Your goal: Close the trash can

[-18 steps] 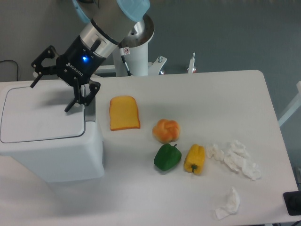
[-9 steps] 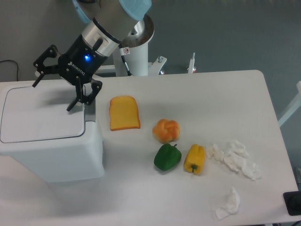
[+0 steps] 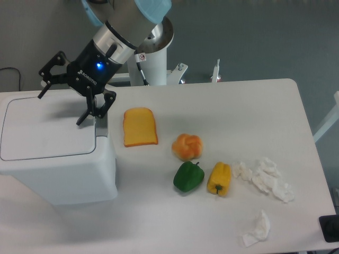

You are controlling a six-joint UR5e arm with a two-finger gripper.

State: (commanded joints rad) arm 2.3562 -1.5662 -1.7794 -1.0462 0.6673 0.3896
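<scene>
One bin point(image 3: 58, 153) fills the left edge of the table point(image 3: 222, 100) as we see it, a big white box with rounded corners whose flat lid point(image 3: 47, 127) lies down level on top, a grey strip point(image 3: 101, 126) showing at its right rim. Above the lid's far right part we see the gripper point(image 3: 59, 98), black with a blue light on its body, its two fingers point(image 3: 85, 114) spread wide apart and grasping nothing; whether the tips touch the lid we cannot tell. Just right of the bin, toward the far edge, lies a slice of bread point(image 3: 140, 127) flat on the table. Further right, near the middle, sits an orange bun point(image 3: 187, 146), and nearer the front a green pepper point(image 3: 188, 177) and a yellow pepper point(image 3: 219, 179) lie side by side, close but apart. Toward the right front corner we find crumpled white tissue point(image 3: 265, 178) in a loose heap, with one smaller scrap point(image 3: 258, 228) by the front edge.
</scene>
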